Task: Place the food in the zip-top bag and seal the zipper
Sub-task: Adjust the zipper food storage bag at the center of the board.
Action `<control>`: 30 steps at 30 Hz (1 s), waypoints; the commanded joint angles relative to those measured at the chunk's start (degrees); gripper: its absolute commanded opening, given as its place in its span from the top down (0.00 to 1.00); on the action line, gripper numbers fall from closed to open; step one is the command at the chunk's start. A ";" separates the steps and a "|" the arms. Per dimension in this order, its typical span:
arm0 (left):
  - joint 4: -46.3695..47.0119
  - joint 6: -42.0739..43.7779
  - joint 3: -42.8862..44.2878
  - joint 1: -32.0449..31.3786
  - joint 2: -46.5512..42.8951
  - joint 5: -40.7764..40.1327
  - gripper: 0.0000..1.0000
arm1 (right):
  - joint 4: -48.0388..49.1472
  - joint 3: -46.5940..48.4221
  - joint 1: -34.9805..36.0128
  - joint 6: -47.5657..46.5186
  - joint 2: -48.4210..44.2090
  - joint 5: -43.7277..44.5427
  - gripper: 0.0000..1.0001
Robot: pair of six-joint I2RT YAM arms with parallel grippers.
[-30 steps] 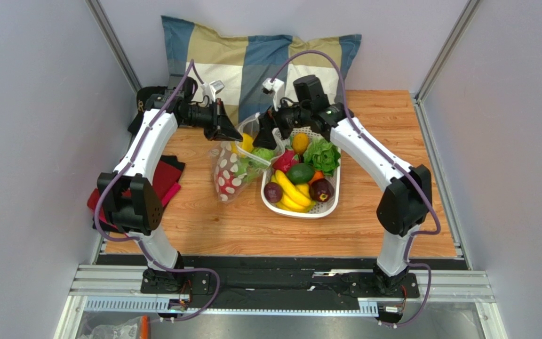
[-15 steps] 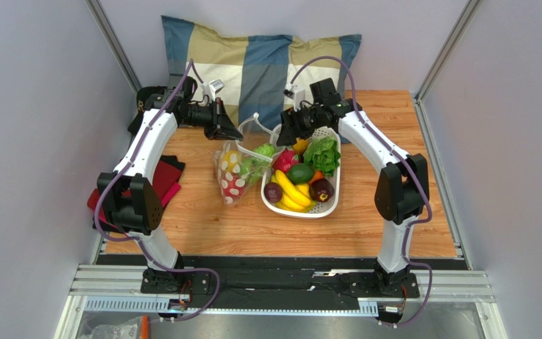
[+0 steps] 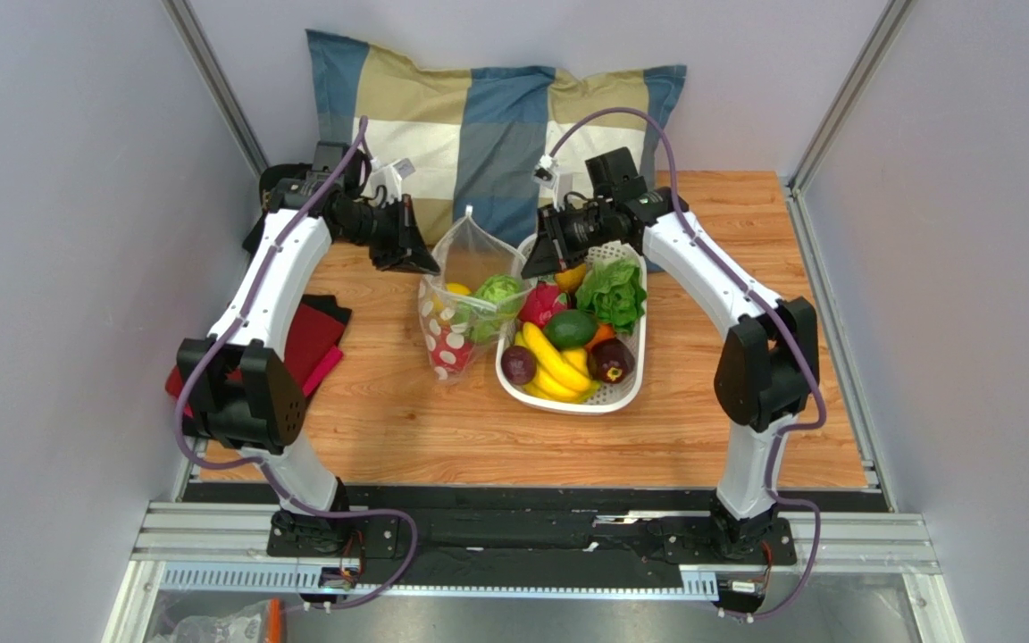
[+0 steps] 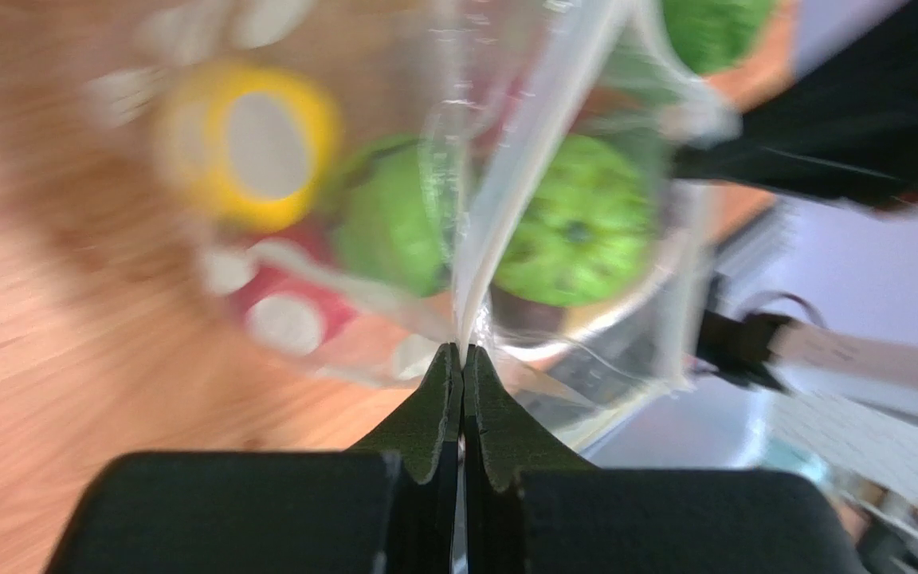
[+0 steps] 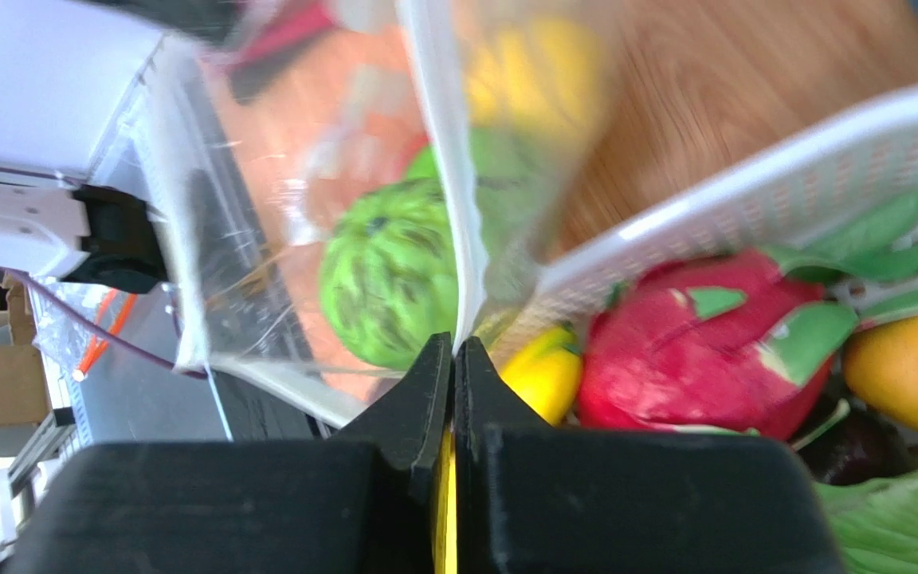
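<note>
Pinching the clear, white-spotted soft plastic zip-top bag (image 3: 460, 315) mid-frame, left gripper (image 4: 464, 356) and right gripper (image 5: 454, 349) each clamp its zipper (image 4: 506, 203).

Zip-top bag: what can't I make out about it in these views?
- zipper: left wrist view is motion-blurred; its ridges are unreadable.
- zip-top bag contents: only partly visible from the top view, white spots cover the lower half.
- Pinched rim: hidden inside the shut left gripper and right gripper, each wrist view.
</note>
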 commanded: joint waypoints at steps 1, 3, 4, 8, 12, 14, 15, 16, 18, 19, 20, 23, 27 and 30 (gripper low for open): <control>-3.24 6.29 0.06 0.91 -5.95 -21.09 1.00 | 5.47 2.98 2.84 2.87 -7.60 -3.77 1.00; -3.77 7.70 -0.20 1.00 -7.62 -24.88 1.00 | 3.53 4.39 4.16 2.43 -7.43 -3.16 1.00; -3.77 7.97 -0.20 1.00 -8.15 -25.33 1.00 | 3.00 4.65 4.34 1.73 -7.43 -2.80 1.00; -5.77 9.11 0.58 0.92 -9.13 -24.19 1.00 | 0.99 5.53 5.22 1.28 -6.11 -0.25 1.00; -6.93 10.25 1.55 0.65 -8.59 -21.64 1.00 | 0.89 7.12 6.10 1.03 -5.84 0.80 1.00; -7.72 10.78 1.64 0.65 -7.72 -20.24 1.00 | 1.59 6.33 6.19 0.50 -5.67 3.16 1.00; -8.42 10.96 2.86 0.65 -7.37 -19.45 1.00 | 0.55 6.93 6.01 0.76 -4.97 2.74 1.00; -9.73 11.22 3.74 0.65 -6.93 -16.83 1.00 | -0.85 10.16 5.84 1.02 -3.83 1.61 1.00; -10.01 11.66 6.28 0.65 -7.36 -14.53 1.00 | -2.63 12.03 6.01 2.07 -3.73 0.63 1.00; -9.84 11.84 6.91 0.65 -8.15 -12.87 1.00 | -2.63 13.17 5.92 2.95 -3.91 0.71 1.00; -9.83 12.27 7.44 0.57 -8.41 -12.68 1.00 | -2.63 13.70 5.84 3.57 -3.82 0.19 1.00; -12.55 13.94 9.11 0.13 -6.76 -14.52 1.00 | -2.28 12.57 5.92 4.63 -3.39 -0.43 1.00; -22.48 17.18 17.70 0.13 -2.00 -10.23 1.00 | -7.45 14.93 6.01 6.56 -0.75 -7.53 1.00; -22.94 19.57 17.30 0.13 -5.33 -7.23 1.00 | -5.28 11.71 6.36 6.65 -3.89 -6.06 1.00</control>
